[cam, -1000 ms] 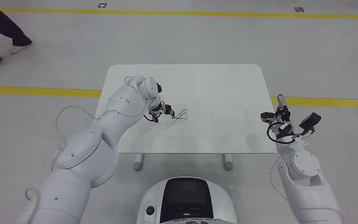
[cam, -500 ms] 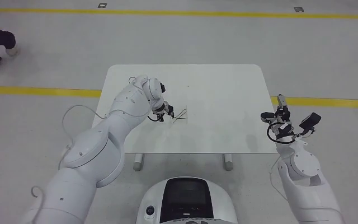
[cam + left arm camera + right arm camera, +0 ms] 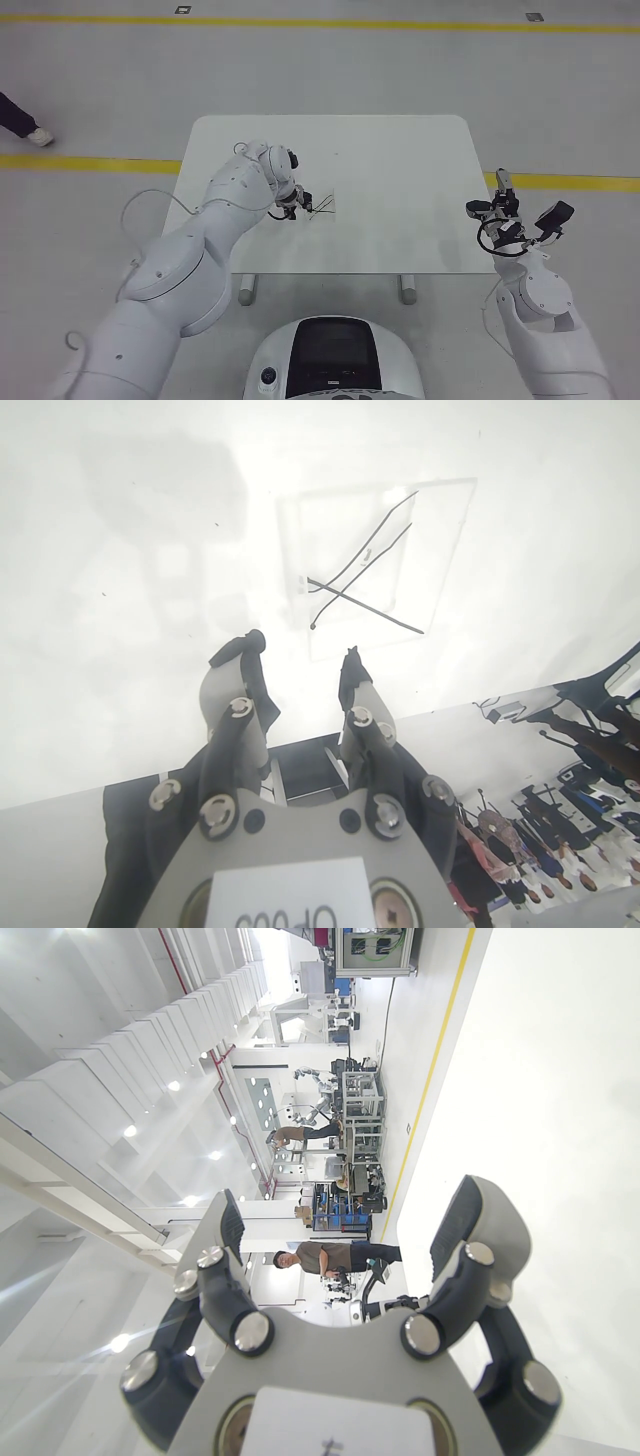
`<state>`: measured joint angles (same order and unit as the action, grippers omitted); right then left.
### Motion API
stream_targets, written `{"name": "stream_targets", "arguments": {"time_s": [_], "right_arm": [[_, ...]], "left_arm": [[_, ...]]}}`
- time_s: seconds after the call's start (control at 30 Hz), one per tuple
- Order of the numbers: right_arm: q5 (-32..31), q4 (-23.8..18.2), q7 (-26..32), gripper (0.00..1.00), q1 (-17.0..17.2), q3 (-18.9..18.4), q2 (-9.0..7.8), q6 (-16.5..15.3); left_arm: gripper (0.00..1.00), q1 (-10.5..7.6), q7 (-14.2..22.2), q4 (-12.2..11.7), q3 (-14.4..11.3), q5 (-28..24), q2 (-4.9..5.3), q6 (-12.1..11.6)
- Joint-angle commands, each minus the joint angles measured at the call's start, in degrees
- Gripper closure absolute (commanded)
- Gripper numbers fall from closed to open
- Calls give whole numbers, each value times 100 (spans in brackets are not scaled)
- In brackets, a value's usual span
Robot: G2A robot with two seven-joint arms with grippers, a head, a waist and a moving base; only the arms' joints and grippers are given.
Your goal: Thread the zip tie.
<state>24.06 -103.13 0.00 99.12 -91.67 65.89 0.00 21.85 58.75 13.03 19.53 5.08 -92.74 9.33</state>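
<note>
The left gripper (image 3: 304, 646) is hovering low over the white rectangular table (image 3: 400, 150). Its two fingers are standing moderately apart and are holding nothing. Just in front of it, the thin dark plastic zip ties (image 3: 365, 605) are lying crossed on a clear square plastic sheet (image 3: 442, 550).

I am judging the step in hand to be the pick-up. The gripper should be coming down over one free end, away from the crossing, so that the fingers are closing on a single strand and are not dragging the sheet.

The right gripper (image 3: 345, 1193) is hanging beyond the table's right edge, wide open and empty.

Counting, I am seeing three dark strands, though two could be one bent tie. There is one sheet, one table and two grippers.
</note>
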Motion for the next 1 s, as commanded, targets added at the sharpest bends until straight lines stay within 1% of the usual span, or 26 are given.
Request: {"name": "stream_targets", "arguments": {"time_s": [0.0,0.13,0.2,0.43,0.47,0.57,0.7,0.8,0.83,0.93,0.97], "right_arm": [[0,0,0,0,0,0,0,0],[0,0,0,0,0,0,0,0],[0,0,0,0,0,0,0,0],[0,0,0,0,0,0,0,0],[0,0,0,0,0,0,0,0],[0,0,0,0,0,0,0,0],[0,0,0,0,0,0,0,0],[0,0,0,0,0,0,0,0],[0,0,0,0,0,0,0,0],[0,0,0,0,0,0,0,0],[0,0,0,0,0,0,0,0]], "left_arm": [[70,-3,-12,-59,-4,-6,-24,-16],[73,-8,-49,-154,-18,0,-62,-34],[73,-14,-67,-206,-26,8,-77,-44],[76,-16,-76,-301,-39,1,-113,-92],[77,-17,-77,-308,-41,3,-117,-94],[84,-23,-71,-326,-49,7,-128,-104],[89,-31,-60,-343,-61,16,-141,-113],[88,-35,-77,-355,-64,13,-150,-119],[86,-37,-89,-357,-65,12,-152,-124],[84,-45,-135,-355,-59,-6,-156,-187],[82,-45,-162,-357,-52,-24,-154,-249]]}}
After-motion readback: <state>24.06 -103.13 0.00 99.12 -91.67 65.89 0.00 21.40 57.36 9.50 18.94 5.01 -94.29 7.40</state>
